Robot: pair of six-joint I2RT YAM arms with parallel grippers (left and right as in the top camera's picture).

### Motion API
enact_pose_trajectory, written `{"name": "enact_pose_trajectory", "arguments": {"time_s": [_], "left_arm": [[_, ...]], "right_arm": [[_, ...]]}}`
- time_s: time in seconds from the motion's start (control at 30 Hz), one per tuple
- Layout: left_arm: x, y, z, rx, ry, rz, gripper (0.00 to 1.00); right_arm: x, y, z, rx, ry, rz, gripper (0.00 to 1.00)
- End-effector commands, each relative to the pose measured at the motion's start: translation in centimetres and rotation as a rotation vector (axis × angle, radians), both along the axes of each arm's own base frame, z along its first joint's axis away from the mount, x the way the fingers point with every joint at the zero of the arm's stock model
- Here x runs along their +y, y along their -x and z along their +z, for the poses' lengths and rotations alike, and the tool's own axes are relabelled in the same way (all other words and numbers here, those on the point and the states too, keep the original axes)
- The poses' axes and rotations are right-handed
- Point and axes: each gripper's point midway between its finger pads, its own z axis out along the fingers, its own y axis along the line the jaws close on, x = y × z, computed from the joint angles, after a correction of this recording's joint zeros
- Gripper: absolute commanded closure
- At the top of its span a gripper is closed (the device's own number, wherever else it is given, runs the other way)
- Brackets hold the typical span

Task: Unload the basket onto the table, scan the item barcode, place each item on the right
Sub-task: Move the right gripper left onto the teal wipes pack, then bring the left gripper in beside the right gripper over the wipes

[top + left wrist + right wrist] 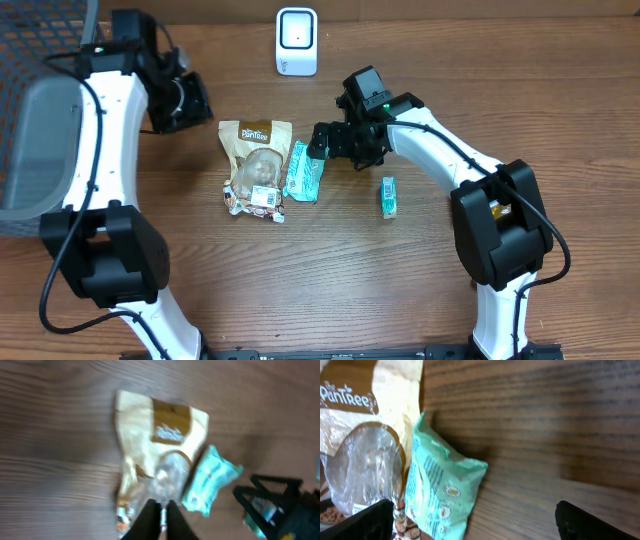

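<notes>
Barely started, judging from the layout: no item lifted, no barcode turned toward the white scanner (pixel 297 40) at top centre of the overhead view. Ahead, by that reading: gripping one item, carrying it up-frame, showing its code to the scanner's face

Likeliest candidate the mint-green packet (pixel 303 171), flat on the table (pixel 480 70) just left of centre, touching or overlapping the right edge of the tan snack bag (pixel 256 165); no telling for certain. Right gripper (pixel 328 142) just above and to the right of that packet in the overhead view, jaws spread wide, holding nothing; in the right wrist view, fingertips (pixel 360 520) at the lower corners, the packet between and beyond them

Left gripper (pixel 161 521) at upper left of the overhead view, well apart from the items, jaws closed on nothing, pointed toward the snack bag

Also about: a small green box (pixel 389 196) alone right of centre, a grey bin (pixel 40 140) at the left edge. Nothing between packet and scanner; only nuisance the snack bag pressed against the packet, likely to be nudged during a pinch
</notes>
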Motion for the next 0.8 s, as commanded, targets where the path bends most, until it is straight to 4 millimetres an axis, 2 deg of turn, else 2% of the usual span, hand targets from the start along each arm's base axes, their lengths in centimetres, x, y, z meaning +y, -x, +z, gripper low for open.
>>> {"name": "enact_pose_trajectory", "arguments": {"time_s": [0.0, 0.13, 0.27, 0.33, 0.47, 0.6, 0.7, 0.77], "left_arm": [[-4.5, 0.6, 0.8, -0.035, 0.030, -0.163, 0.96], [-6.7, 1.1, 0.1, -0.032, -0.055, -0.236, 0.96], [-9.3, 2.1, -0.5, -0.024, -0.091, -0.306, 0.96], [-9.9, 2.3, -0.9, -0.025, -0.134, -0.329, 0.96], [-11.6, 2.6, -1.8, -0.035, -0.161, -0.372, 0.96], [-11.8, 2.6, -2.3, -0.040, -0.161, -0.376, 0.96], [-11.3, 2.2, -2.3, -0.045, -0.167, -0.363, 0.96], [-11.2, 2.2, -2.3, -0.045, -0.164, -0.361, 0.96]], "right_arm": [[-0.9, -0.2, 0.2, 0.008, -0.012, -0.004, 0.00], [-1.6, 0.2, 0.2, 0.053, -0.029, -0.016, 0.00], [-1.3, 0.8, 0.8, 0.073, -0.099, 0.044, 0.00], [-1.0, 0.9, 1.2, 0.076, -0.137, 0.062, 0.04], [0.0, 0.6, 2.1, 0.065, -0.215, 0.082, 0.27], [0.2, 0.6, 2.1, 0.073, -0.223, 0.065, 0.73], [0.8, 0.8, 2.4, 0.075, -0.246, 0.082, 0.82], [1.2, 0.9, 2.7, 0.076, -0.270, 0.093, 0.92]]}}
